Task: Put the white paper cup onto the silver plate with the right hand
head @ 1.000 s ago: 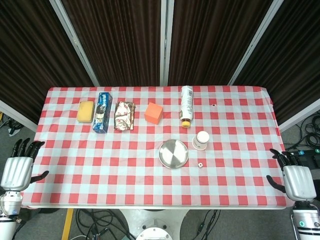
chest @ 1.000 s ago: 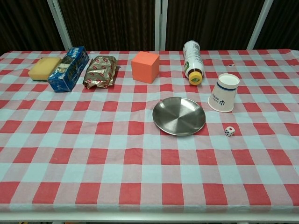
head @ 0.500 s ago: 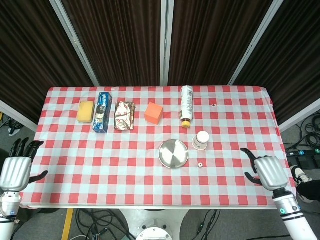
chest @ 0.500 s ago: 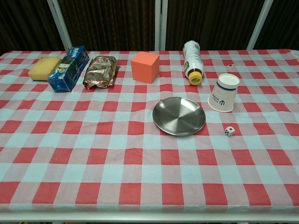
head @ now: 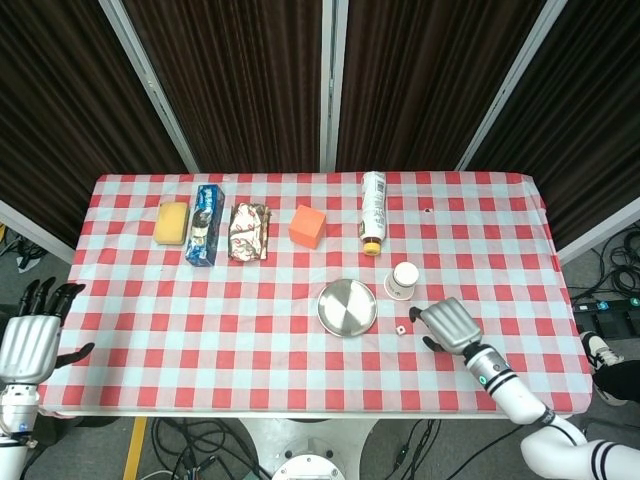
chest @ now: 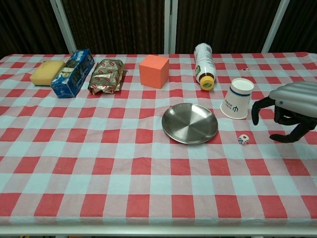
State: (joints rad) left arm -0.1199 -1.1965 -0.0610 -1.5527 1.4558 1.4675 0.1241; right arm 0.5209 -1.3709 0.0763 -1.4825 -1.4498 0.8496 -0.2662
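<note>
The white paper cup (head: 404,280) (chest: 237,98) stands upside down on the checked cloth, just right of the silver plate (head: 347,307) (chest: 190,123), apart from it. My right hand (head: 447,325) (chest: 290,110) hovers over the table right of the cup and nearer the front edge, fingers apart and bent downward, holding nothing; a gap separates it from the cup. My left hand (head: 32,340) hangs off the table's left front corner, open and empty; the chest view does not show it.
A small white die (head: 399,329) (chest: 243,139) lies between plate and right hand. Along the back: yellow sponge (head: 171,222), blue box (head: 205,222), foil packet (head: 249,232), orange cube (head: 307,226), lying bottle (head: 373,211).
My right hand has swung in from beyond the table's right front corner to over the table beside the cup, now entering the chest view. Cup, plate and left hand stay put.
</note>
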